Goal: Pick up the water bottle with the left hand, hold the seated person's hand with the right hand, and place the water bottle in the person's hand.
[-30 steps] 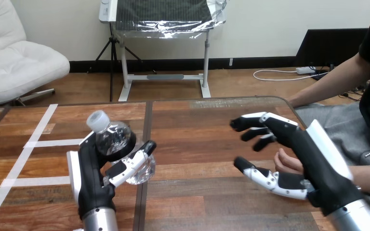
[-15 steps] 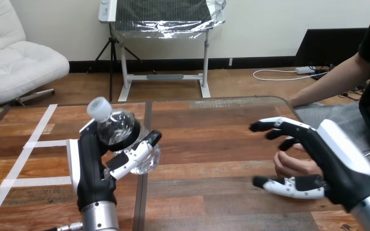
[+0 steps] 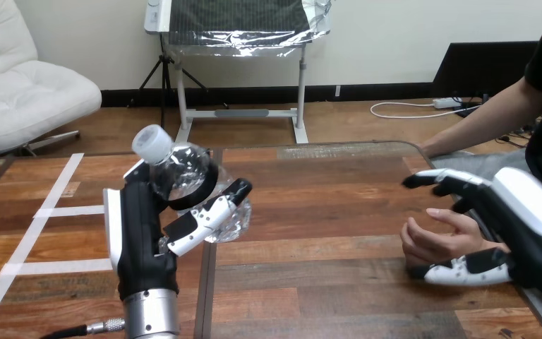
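Head view: the left hand is curled round the water bottle, holding it tilted above the desk, cap toward the upper left. White tape strips lie on the desk to its left. The right hand is spread wide at the desk's right edge, fingers above and thumb below the person's hand. Contact cannot be determined. Bare desk separates bottle and person's hand.

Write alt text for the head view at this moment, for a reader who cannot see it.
The robot's left hand grips a clear water bottle, tilted with its cap up-left, above the wooden table. At the right edge, its right hand brackets the person's hand, fingers above and thumb below, not closed on it.
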